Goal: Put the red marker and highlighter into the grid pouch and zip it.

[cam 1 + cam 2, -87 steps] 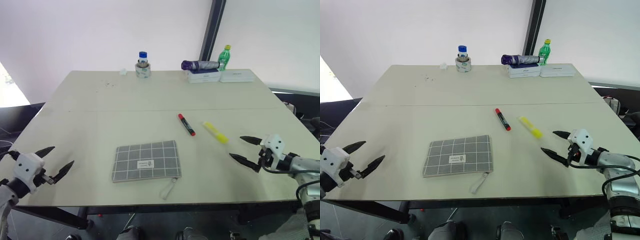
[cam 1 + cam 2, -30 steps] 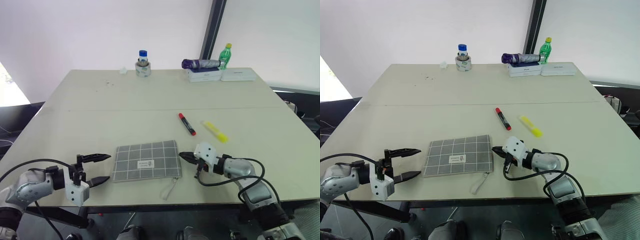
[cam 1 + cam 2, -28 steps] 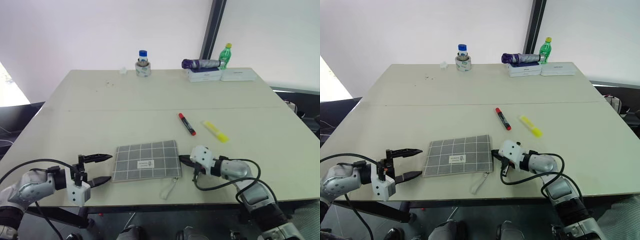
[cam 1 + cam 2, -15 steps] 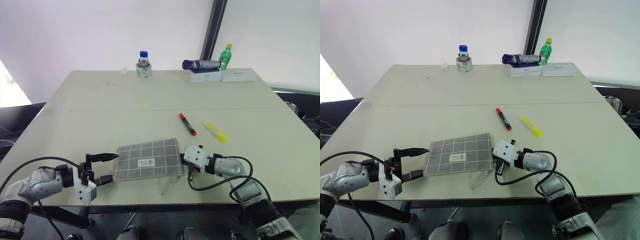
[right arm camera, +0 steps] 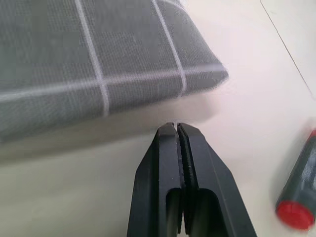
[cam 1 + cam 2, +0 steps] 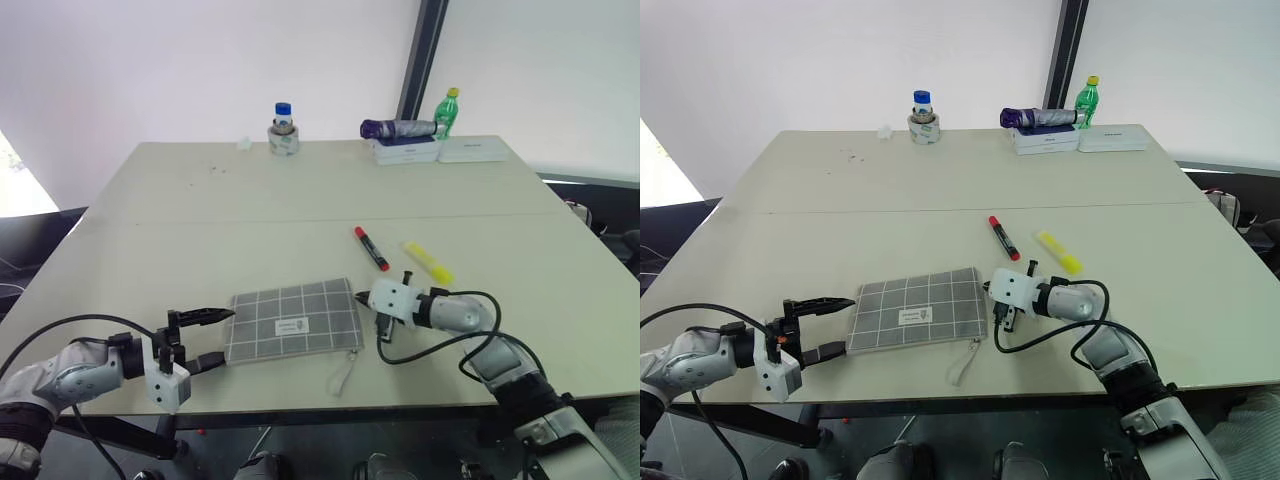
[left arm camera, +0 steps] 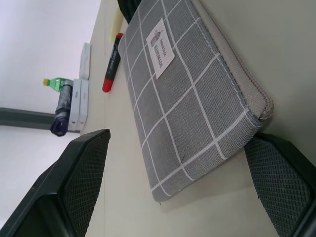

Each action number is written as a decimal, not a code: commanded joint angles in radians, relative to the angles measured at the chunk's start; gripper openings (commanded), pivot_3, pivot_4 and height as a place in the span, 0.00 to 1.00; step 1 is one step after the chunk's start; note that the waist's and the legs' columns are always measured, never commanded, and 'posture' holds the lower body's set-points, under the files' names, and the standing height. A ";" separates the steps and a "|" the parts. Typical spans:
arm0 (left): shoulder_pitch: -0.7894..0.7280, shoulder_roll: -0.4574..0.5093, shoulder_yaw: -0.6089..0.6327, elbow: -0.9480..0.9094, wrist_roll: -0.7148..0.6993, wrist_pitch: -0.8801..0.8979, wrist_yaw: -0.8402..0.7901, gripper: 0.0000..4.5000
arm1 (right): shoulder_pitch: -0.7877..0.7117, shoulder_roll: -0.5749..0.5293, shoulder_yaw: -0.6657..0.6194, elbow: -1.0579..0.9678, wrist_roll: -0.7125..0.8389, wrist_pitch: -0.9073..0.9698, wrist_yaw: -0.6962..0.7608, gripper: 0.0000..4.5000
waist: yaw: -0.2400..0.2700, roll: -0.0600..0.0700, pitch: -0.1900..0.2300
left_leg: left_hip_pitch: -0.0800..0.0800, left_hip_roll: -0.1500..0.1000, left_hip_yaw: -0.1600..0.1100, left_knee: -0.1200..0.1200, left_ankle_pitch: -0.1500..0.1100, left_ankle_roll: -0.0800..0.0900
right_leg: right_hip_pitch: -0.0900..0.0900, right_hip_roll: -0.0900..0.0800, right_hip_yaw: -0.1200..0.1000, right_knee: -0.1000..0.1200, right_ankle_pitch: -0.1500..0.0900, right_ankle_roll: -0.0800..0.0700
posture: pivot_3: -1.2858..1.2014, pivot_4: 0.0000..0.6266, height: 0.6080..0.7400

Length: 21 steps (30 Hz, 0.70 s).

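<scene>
You have nothing packed yet: the red marker [image 6: 372, 248] and highlighter [image 6: 429, 261] lie beyond your clenched, empty right gripper [image 5: 177, 129], the zipped grid pouch [image 6: 293, 319] sits between it and your spread, empty left gripper [image 6: 209, 337].

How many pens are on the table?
2. The slim red marker lies just beyond the grey grid fabric pouch; the chunky yellow highlighter lies beside the marker, to its right, not touching.
</scene>
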 commanded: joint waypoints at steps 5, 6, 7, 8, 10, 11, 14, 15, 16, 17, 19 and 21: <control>0.019 -0.010 -0.058 -0.011 0.067 0.004 0.011 0.99 | -0.046 0.001 0.069 0.007 -0.110 0.015 -0.001 0.02 | 0.001 0.000 -0.003 | 0.000 0.000 0.001 0.000 0.000 -0.001 | -0.003 0.000 0.000 0.000 0.000 0.000 | 0.52 0.24 1.00; 0.015 -0.016 -0.062 -0.016 0.074 0.005 0.014 0.99 | -0.053 0.005 0.075 0.011 -0.117 0.014 -0.001 0.02 | 0.001 0.001 -0.003 | 0.000 0.000 0.000 0.000 0.000 -0.001 | -0.003 0.000 0.000 0.000 0.000 0.000 | 0.52 0.24 1.00; 0.013 -0.020 -0.067 -0.020 0.077 0.005 0.017 0.99 | -0.056 0.009 0.080 0.011 -0.122 0.015 -0.001 0.02 | 0.001 0.001 -0.004 | 0.000 0.000 0.000 0.000 0.000 -0.001 | -0.003 0.000 0.000 0.000 0.000 0.000 | 0.52 0.24 1.00; 0.011 -0.024 -0.071 -0.025 0.081 0.003 0.019 0.99 | -0.059 0.008 0.087 0.011 -0.133 0.013 0.001 0.02 | 0.001 0.001 -0.004 | 0.000 0.000 0.000 0.000 0.000 -0.001 | -0.003 0.000 0.000 0.000 0.000 0.000 | 0.52 0.24 1.00; 0.007 -0.029 -0.077 -0.028 0.090 0.002 0.023 0.99 | -0.064 0.006 0.096 0.019 -0.149 0.005 -0.003 0.02 | 0.001 0.001 -0.005 | 0.000 0.000 0.001 0.000 0.000 -0.001 | -0.003 0.000 0.000 0.000 0.000 0.000 | 0.52 0.24 1.00; 0.004 -0.031 -0.081 -0.028 0.094 0.002 0.025 0.99 | -0.063 0.006 0.096 0.022 -0.150 0.005 -0.002 0.02 | 0.002 0.001 -0.005 | 0.000 0.000 0.001 0.000 0.000 -0.001 | -0.003 0.000 0.000 0.000 0.000 0.000 | 0.52 0.24 1.00; -0.006 -0.037 -0.092 -0.029 0.096 0.008 0.028 0.99 | -0.061 0.008 0.095 0.027 -0.152 0.003 0.002 0.02 | 0.002 0.001 -0.005 | 0.001 0.000 0.001 0.000 0.000 -0.001 | -0.002 0.000 0.000 0.000 0.000 0.000 | 0.52 0.24 1.00; -0.010 -0.037 -0.097 -0.030 0.092 0.009 0.027 0.99 | -0.060 0.009 0.094 0.027 -0.151 0.003 0.002 0.02 | 0.002 0.001 -0.006 | 0.001 0.000 0.001 0.000 0.001 -0.001 | -0.002 0.000 0.000 0.000 0.000 0.000 | 0.52 0.24 1.00; -0.011 -0.039 -0.099 -0.031 0.090 0.011 0.028 0.99 | -0.061 0.010 0.092 0.027 -0.152 0.002 -0.001 0.02 | 0.002 0.001 -0.006 | 0.001 0.000 0.001 0.000 0.001 -0.002 | -0.002 0.000 0.000 0.000 0.000 0.000 | 0.52 0.24 1.00; -0.013 -0.039 -0.101 -0.032 0.089 0.011 0.030 0.99 | -0.062 0.012 0.089 0.028 -0.150 0.005 -0.003 0.02 | 0.002 0.001 -0.006 | 0.001 0.000 0.001 0.000 0.001 -0.002 | -0.002 0.000 0.000 0.000 0.000 0.000 | 0.52 0.24 1.00; -0.014 -0.037 -0.105 -0.035 0.086 0.009 0.033 0.99 | -0.062 0.013 0.086 0.028 -0.148 0.010 -0.002 0.02 | 0.002 0.001 -0.006 | 0.001 0.000 0.001 0.000 0.001 -0.002 | -0.001 0.000 0.000 0.000 0.000 0.000 | 0.52 0.24 1.00; -0.015 -0.035 -0.118 -0.041 0.072 0.006 0.027 0.99 | -0.063 0.013 0.084 0.030 -0.146 0.012 -0.002 0.02 | 0.002 0.001 -0.006 | 0.001 0.000 0.001 0.000 0.001 -0.002 | -0.001 0.000 0.000 0.000 0.000 0.000 | 0.52 0.24 1.00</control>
